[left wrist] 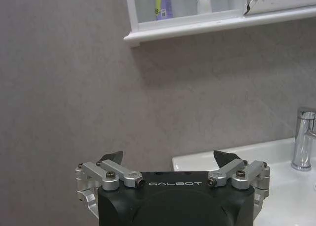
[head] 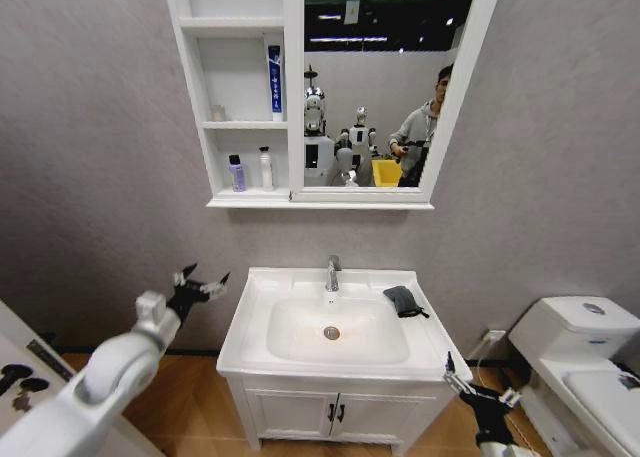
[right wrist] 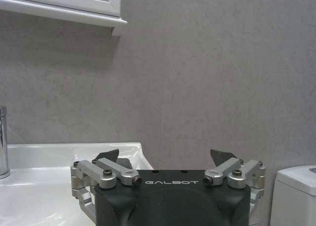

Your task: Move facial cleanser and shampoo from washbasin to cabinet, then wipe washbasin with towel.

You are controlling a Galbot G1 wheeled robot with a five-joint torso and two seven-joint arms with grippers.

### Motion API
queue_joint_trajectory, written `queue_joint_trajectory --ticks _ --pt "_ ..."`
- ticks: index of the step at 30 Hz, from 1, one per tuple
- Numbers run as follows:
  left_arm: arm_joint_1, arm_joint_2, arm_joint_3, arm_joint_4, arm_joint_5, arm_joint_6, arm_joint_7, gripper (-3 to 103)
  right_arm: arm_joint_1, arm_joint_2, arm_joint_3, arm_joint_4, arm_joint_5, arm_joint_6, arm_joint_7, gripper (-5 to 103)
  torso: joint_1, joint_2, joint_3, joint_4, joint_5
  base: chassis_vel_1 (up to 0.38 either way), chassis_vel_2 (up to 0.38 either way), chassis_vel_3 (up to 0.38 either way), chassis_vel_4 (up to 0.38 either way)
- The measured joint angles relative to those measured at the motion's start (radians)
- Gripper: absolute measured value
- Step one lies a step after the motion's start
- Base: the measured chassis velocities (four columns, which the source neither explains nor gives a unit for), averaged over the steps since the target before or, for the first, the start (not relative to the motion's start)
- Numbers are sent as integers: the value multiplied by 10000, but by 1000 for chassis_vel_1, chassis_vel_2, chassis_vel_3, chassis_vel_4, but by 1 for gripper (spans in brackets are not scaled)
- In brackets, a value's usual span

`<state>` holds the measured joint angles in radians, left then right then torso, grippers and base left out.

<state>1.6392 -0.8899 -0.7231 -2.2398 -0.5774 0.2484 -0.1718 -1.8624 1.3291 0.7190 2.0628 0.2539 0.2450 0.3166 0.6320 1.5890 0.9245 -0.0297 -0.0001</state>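
Towel (head: 403,300) lies on the washbasin (head: 250,322) rim's far right corner, long axis running near-far, up-left of the empty, spread-fingered right gripper (head: 478,385), which sits nearer than the equally open left gripper (head: 203,282) beyond the basin's left edge.

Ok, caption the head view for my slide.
Open left end effector and right end effector flank washbasin; towel on rim.

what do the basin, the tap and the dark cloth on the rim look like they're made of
White rectangular washbasin: probably glazed ceramic, since its surface is glossy and reflects light. Upright tap: looks like polished chrome metal, with a mirror-like shine. Small dark grey towel: soft fabric, matte and crumpled, though the weave is too small to tell.
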Motion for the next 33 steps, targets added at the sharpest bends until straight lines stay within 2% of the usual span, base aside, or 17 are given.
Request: queue_joint_trajectory --ticks 2,3,5,6,9,13,15,16,18,19,20,22,25,28,29,31,33 --pt "1383 -1299 -267 -718 792 -158 181 100 94 -73 -58 7 75 -50 -88 100 -1 0 0 1 1 0 0 0 0" --pt "1383 -1299 -267 -718 792 -158 181 100 94 -73 -58 7 75 -50 -88 100 -1 0 0 1 1 0 0 0 0" --pt "2056 -2057 -272 -1308 1241 -191 207 100 213 -174 -68 34 266 -167 -206 100 -1 0 0 -3 4 0 0 0 0" --pt "2056 -2057 -272 -1308 1241 -191 207 100 213 -174 -68 34 266 -167 -206 100 -1 0 0 -3 4 0 0 0 0" --pt "2512 -2648 -273 -1820 1574 -116 222 100 393 -365 -47 193 672 -563 -378 100 2 -1 2 -4 5 0 0 0 0" --pt "2524 -2703 -273 -1852 1602 -93 230 100 522 -478 -34 326 1002 -925 -416 100 3 -1 2 -4 1 0 0 0 0" --pt "2477 -2704 -253 -1852 1602 -73 232 100 1007 -738 8 371 1606 -1790 -402 100 3 -2 2 -8 0 0 0 0 0" --pt "2477 -2704 -253 -1852 1602 -73 232 100 1007 -738 8 371 1606 -1790 -402 100 3 -2 2 -8 0 0 0 0 0" --pt "2436 -2695 -230 -1836 1587 -61 232 100 2094 -1336 23 -57 2214 -2823 -366 100 2 -3 2 -6 3 0 0 0 0" --pt "2436 -2695 -230 -1836 1587 -61 232 100 2094 -1336 23 -57 2214 -2823 -366 100 2 -3 2 -6 3 0 0 0 0" --pt "2417 -2686 -220 -1824 1578 -58 231 100 2750 -1740 37 -435 2478 -3268 -329 100 3 -3 3 1 3 0 0 0 0" --pt "2388 -2675 -205 -1809 1563 -51 229 100 4029 -2559 -220 -1386 3009 -3957 -235 100 5 -4 4 -3 3 0 0 0 0" --pt "2373 -2671 -196 -1802 1554 -48 229 100 4893 -2991 -571 -2088 3339 -4273 -217 100 6 -3 5 -3 0 0 0 0 0" --pt "2347 -2660 -183 -1784 1538 -41 224 100 7464 -3543 -1924 -4378 3557 -4467 -473 100 6 -5 5 1 1 0 0 0 0" --pt "2347 -2660 -183 -1784 1538 -41 224 100 7464 -3543 -1924 -4378 3557 -4467 -473 100 6 -5 5 1 1 0 0 0 0" --pt "2332 -2654 -176 -1778 1531 -37 226 100 8757 -3537 -2886 -5852 3366 -4471 -748 100 7 -5 5 2 2 0 0 0 0" --pt "2328 -2651 -173 -1775 1527 -36 224 100 9191 -3472 -3284 -6391 3258 -4469 -870 100 7 -5 6 -3 3 0 0 0 0"
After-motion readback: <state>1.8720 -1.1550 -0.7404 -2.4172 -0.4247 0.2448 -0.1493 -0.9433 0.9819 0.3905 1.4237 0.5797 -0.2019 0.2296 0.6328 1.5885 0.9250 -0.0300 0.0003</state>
